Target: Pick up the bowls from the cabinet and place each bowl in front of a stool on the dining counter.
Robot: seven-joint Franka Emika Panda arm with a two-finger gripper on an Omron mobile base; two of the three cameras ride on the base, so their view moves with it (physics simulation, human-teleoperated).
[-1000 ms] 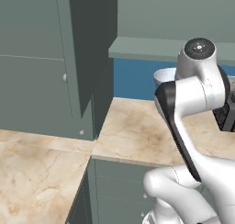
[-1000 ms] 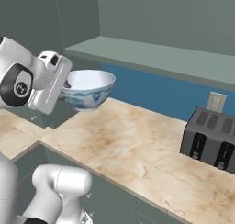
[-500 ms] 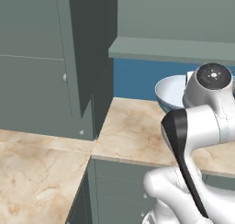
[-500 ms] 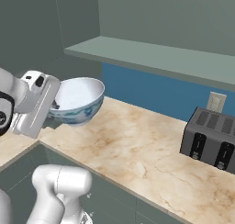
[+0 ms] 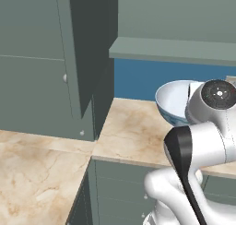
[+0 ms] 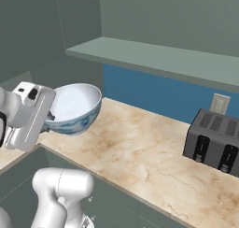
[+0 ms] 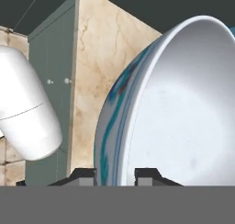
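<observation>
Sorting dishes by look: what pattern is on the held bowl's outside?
Blue painted pattern on the deep white porcelain bowl; clearest in hand view.

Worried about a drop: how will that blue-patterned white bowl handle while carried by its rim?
The bowl looks glazed, so probably slippery. The hand pinches one rim edge, so it may tilt. It seems porcelain, so a fall onto the marble counter could break it.

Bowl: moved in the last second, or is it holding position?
Yes. In the right base view the bowl has swung left and lower, away from the toaster, toward the counter's near edge.
</observation>
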